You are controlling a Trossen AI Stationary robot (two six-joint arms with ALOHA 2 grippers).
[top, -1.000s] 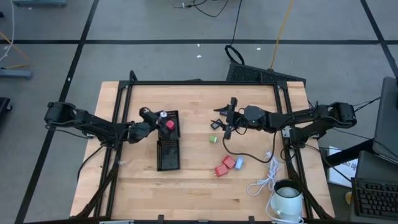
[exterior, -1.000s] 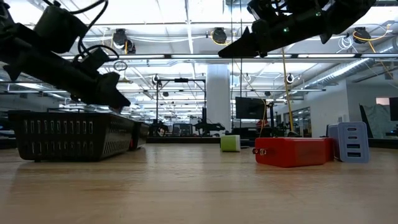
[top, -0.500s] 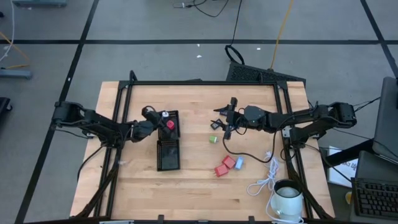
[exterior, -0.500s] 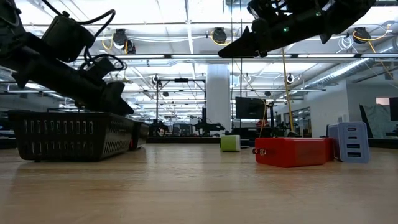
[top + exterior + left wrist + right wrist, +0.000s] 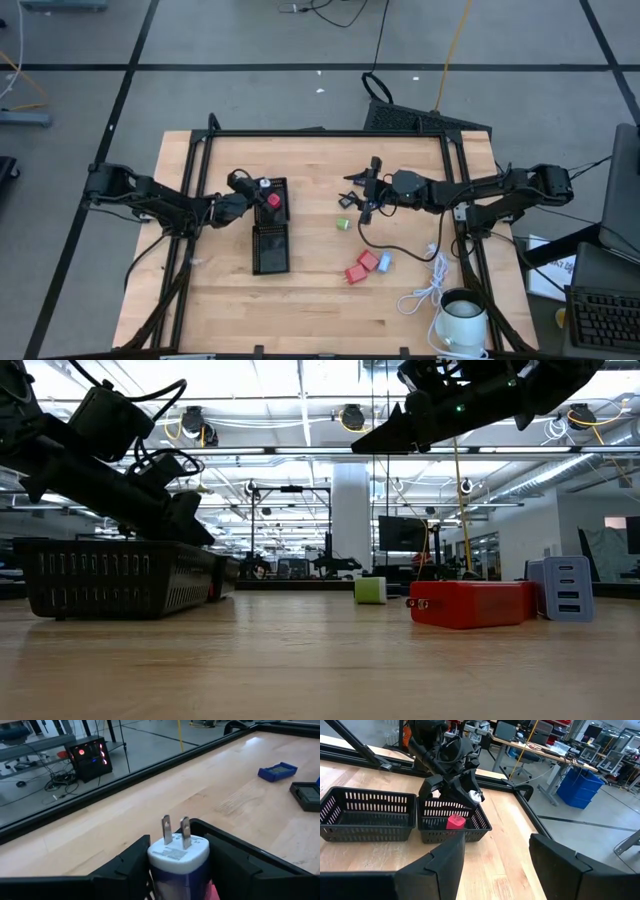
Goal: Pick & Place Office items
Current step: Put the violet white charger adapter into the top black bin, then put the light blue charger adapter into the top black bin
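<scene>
The left gripper (image 5: 262, 190) is seen slightly lower than a second ago, over the far black tray (image 5: 271, 247). A white plug (image 5: 178, 856) is held between its fingers. A red block (image 5: 272, 200) lies in that tray. The right gripper (image 5: 358, 195) hangs unchanged, fingers apart and empty. A green block (image 5: 342, 224), red block (image 5: 360, 269) and blue block (image 5: 384, 262) lie on the surface (image 5: 320, 300).

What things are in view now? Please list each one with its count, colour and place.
Trays: two, black, table's left half.
Block: one, red, inside far tray.
Charger: one, white, over far tray.
Cube: one, green, table middle.
Chargers: two red, one blue, right of trays.
Flat pieces: one blue, one black, far side.
Cable, mug: white, right corner.
Left gripper: holds the white charger.
Right gripper: open, empty, above table.
</scene>
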